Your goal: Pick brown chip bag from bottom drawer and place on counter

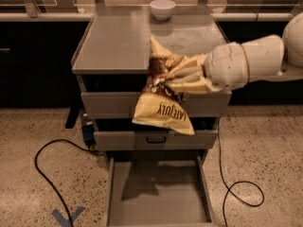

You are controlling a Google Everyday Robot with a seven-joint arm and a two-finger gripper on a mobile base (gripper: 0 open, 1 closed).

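Observation:
My gripper (166,79) is shut on the brown chip bag (162,109), pinching its dark brown middle. The bag hangs in the air in front of the top drawer, its upper cream end well above the counter's front edge. The counter (118,41) is the flat grey top of the cabinet, behind the bag. The bottom drawer (158,197) stands pulled open below, and its grey floor shows only the bag's shadow. My white arm reaches in from the right.
A white bowl (162,8) stands at the back of the counter. Two shut grey drawers (113,105) sit under the top. A black cable (52,164) loops on the speckled floor at left, another at right (241,193). Blue tape (66,216) marks the floor.

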